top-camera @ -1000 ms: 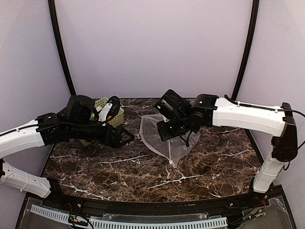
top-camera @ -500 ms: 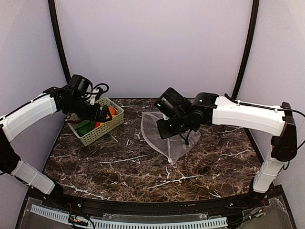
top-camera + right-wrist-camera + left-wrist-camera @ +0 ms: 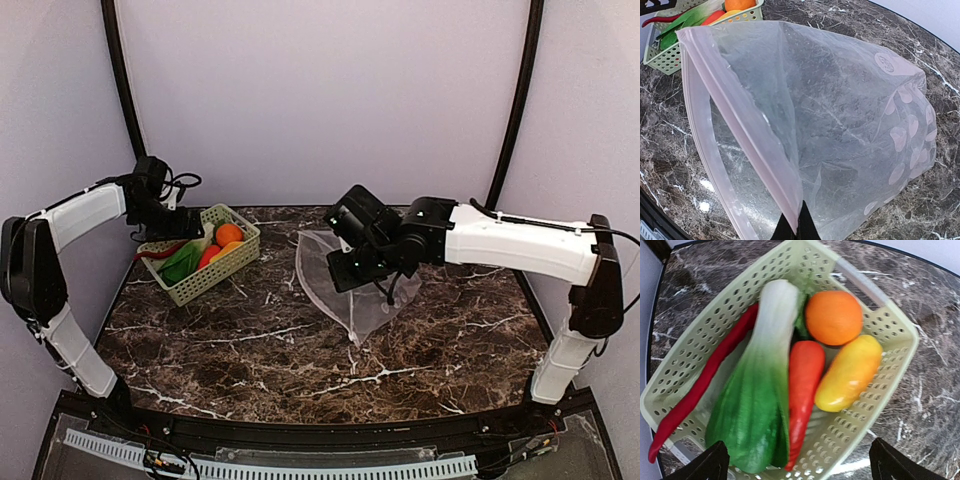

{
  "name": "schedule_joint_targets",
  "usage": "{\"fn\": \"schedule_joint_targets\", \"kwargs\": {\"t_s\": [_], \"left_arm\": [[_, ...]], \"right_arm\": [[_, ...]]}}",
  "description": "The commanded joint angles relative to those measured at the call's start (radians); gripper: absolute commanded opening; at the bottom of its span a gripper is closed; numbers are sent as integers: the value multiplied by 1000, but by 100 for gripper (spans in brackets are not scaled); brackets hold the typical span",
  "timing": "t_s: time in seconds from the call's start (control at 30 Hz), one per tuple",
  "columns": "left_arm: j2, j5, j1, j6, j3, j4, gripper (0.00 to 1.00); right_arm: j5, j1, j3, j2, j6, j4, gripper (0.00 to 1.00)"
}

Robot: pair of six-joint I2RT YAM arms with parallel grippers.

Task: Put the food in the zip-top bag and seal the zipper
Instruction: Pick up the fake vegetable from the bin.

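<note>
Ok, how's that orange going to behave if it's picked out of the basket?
The orange looks smooth and round, so it may slip from a pinch and probably roll if dropped. It sits against the bok choy and the yellow piece, so lifting it could nudge them.

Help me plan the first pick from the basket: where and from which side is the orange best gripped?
Grip the orange across its middle, coming straight down from above. It is round, its top is uncovered, and the basket, bok choy and yellow piece crowd its sides, so a sideways approach looks blocked.
</note>
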Motion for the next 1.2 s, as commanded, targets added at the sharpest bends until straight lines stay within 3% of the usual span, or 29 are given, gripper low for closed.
{"fn": "schedule_joint_targets", "kwargs": {"t_s": [0.0,0.2,0.73,1.0,1.17], "left_arm": [[47,-48,48,63,-6,28,99],[119,-131,55,118,-43,67,99],[238,-193,77,164,-38,48,98],[271,-231,77,167,-27,30,80],[289,-249,77,170,-28,30,78]], "right_arm": [[-5,-5,-29,-38,-11,49,0],[-15,-8,-37,-46,-20,69,0],[-51,-9,-50,-45,-19,105,0],[-54,-9,-57,-47,-20,105,0],[-56,-8,-56,-45,-21,107,0]]}}
